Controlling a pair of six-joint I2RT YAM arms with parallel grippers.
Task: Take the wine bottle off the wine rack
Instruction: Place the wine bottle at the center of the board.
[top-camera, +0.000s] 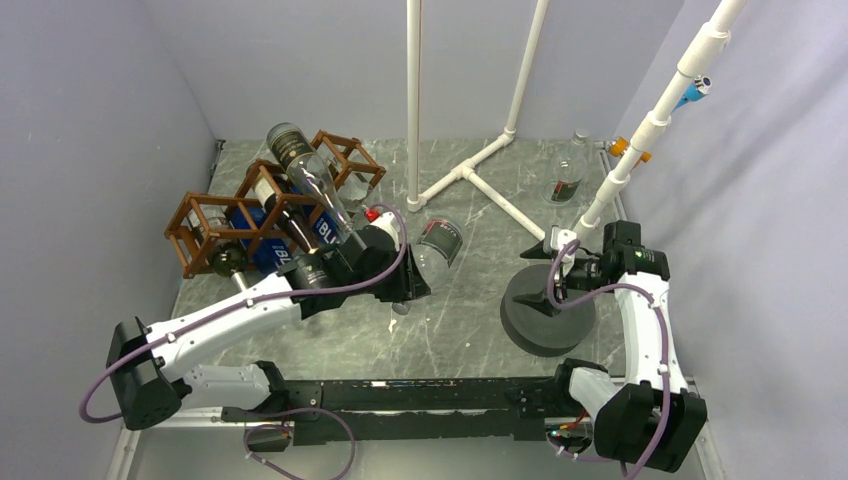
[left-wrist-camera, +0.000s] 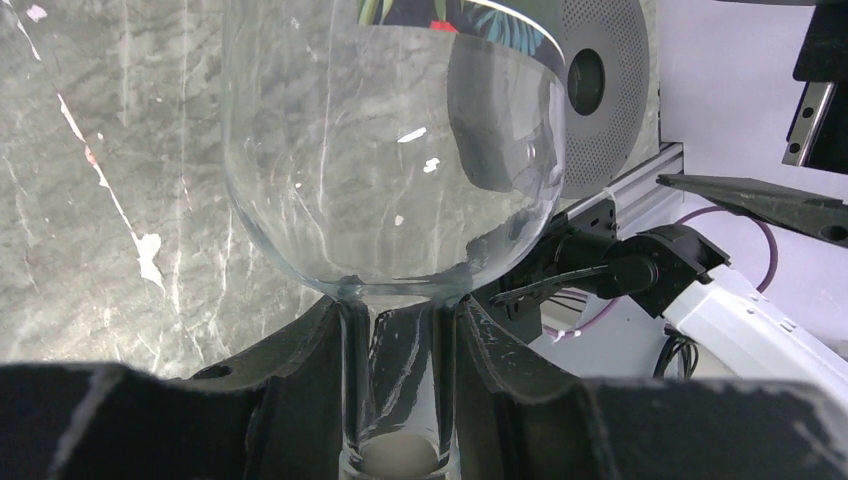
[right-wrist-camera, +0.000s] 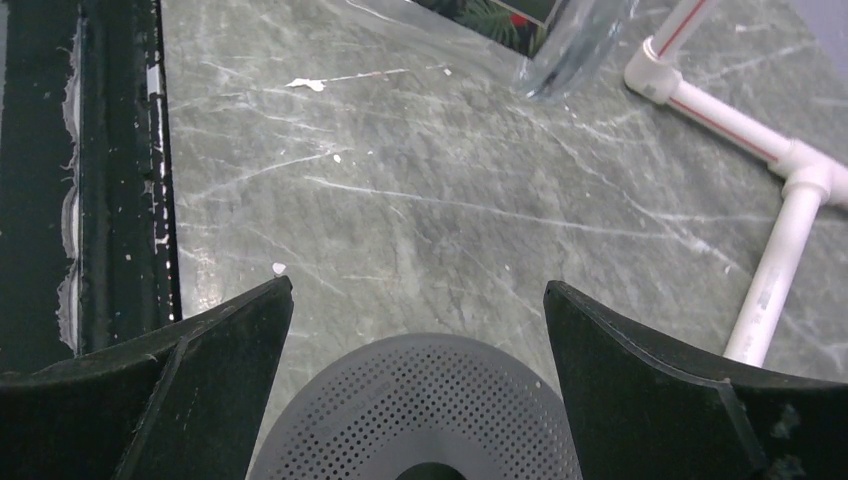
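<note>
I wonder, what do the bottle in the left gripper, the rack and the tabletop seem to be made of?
Held bottle: clear glass, glossy; the table shows through it. Rack: brown wood, likely, matte thin sticks. Tabletop: grey marble-look surface, white veins; possibly laminate.

One wine rack (top-camera: 270, 205) stands just beyond the left tool (left-wrist-camera: 400, 345). There are at least five bottles. One clear bottle (left-wrist-camera: 395, 150) is clamped in the left tool, and one lone bottle (top-camera: 568, 172) stands well beyond the right tool (right-wrist-camera: 420, 300). At least three rack bottles (top-camera: 318, 185) are visible, their exact number unclear. One grey perforated disc (right-wrist-camera: 420, 410) lies under the right tool. Two tools.
</note>
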